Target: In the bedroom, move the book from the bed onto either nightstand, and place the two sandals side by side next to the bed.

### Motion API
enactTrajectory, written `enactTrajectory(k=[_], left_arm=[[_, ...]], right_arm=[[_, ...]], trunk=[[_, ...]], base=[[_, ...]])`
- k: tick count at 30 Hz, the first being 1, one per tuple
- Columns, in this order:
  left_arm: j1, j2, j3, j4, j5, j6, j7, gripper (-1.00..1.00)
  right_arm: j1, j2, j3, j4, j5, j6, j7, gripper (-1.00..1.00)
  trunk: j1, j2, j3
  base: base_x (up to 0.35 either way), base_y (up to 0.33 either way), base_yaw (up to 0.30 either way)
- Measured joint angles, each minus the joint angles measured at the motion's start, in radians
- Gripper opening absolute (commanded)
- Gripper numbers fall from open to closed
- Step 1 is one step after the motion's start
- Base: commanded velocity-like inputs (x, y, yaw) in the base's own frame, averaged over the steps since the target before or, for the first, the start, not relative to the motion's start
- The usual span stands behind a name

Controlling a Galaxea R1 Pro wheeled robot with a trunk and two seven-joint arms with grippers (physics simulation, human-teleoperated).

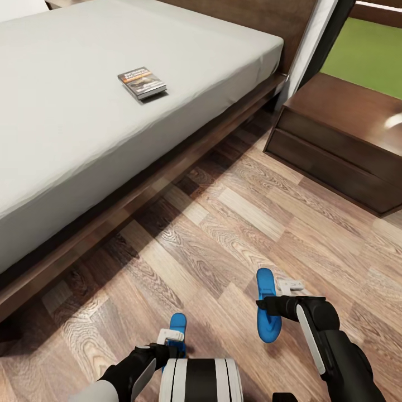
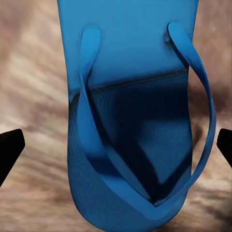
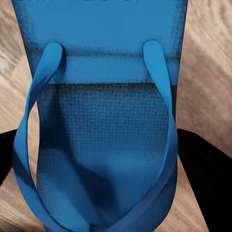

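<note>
The book lies on the bed, not yet moved to the nightstand. Both sandals are well out from the bed: the right claw grips 1 sandal, off the floor; the left claw is open around the other sandal on the floor, not gripping it. Bare floor runs along the bed's frame.
</note>
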Motion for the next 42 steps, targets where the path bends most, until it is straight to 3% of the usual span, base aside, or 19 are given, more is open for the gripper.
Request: enactTrajectory(k=[12,16,38,40,42], left_arm=[[0.000,0.000,0.000,0.001,0.000,-0.001,0.000,1.00],[0.000,0.000,0.000,-0.001,0.014,-0.001,-0.003,1.00],[0.000,0.001,-0.002,-0.005,0.023,0.000,-0.008,1.00],[0.000,0.001,-0.002,-0.008,0.022,0.000,-0.010,1.00],[0.000,0.001,0.000,0.000,-0.003,-0.001,0.001,1.00]], right_arm=[[0.000,-0.001,0.000,0.000,0.000,0.000,0.000,-1.00],[0.000,-0.001,0.000,0.000,0.000,0.000,0.000,-1.00],[0.000,0.000,0.000,0.000,0.000,0.000,0.000,-1.00],[0.000,0.000,0.000,0.000,0.000,0.000,0.000,-1.00],[0.000,0.000,0.000,0.000,0.000,0.000,0.000,-1.00]], trunk=[[0.000,0.000,0.000],[0.002,-0.001,-0.015],[0.003,-0.001,-0.023],[0.003,-0.002,-0.027],[0.003,-0.002,-0.027]], base=[[0.000,0.000,0.000],[0.000,0.000,0.000],[0.000,0.000,0.000],[0.000,0.000,0.000],[0.000,0.000,0.000]])
